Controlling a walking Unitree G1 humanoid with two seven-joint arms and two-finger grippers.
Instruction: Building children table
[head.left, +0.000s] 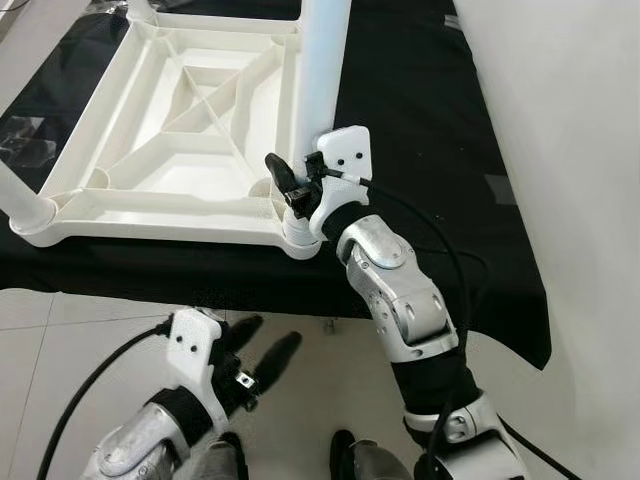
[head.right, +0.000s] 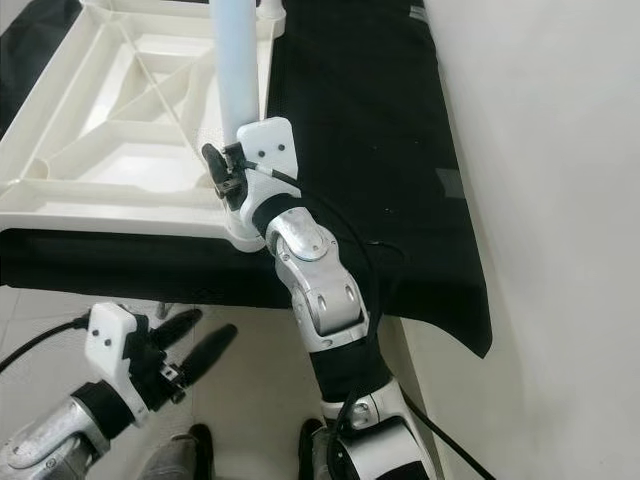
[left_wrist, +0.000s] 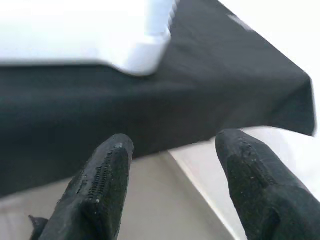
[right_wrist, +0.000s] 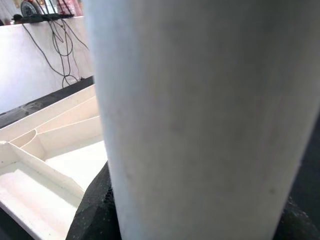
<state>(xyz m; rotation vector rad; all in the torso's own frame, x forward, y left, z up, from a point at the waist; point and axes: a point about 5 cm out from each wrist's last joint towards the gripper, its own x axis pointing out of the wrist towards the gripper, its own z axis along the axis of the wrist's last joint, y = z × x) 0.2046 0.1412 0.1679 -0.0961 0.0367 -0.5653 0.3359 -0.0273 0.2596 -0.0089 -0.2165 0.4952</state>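
My right gripper (head.left: 300, 185) clamps the leg (head.left: 322, 70) upright in the corner socket of the inverted tabletop (head.left: 150, 130) to seat it. My left gripper (head.left: 262, 362) hangs spread, idle, below the table edge.

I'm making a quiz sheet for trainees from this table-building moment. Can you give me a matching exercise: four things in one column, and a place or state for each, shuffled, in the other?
Things:
1. right gripper
2. left gripper
3. tabletop
4. black cloth

Places or states:
A. lies upside down, ribs facing up
B. open, low over the floor, holding nothing
C. covers the work surface and hangs over its edge
D. closed around the white leg at the near corner

Pairs: 1-D, 2-B, 3-A, 4-C
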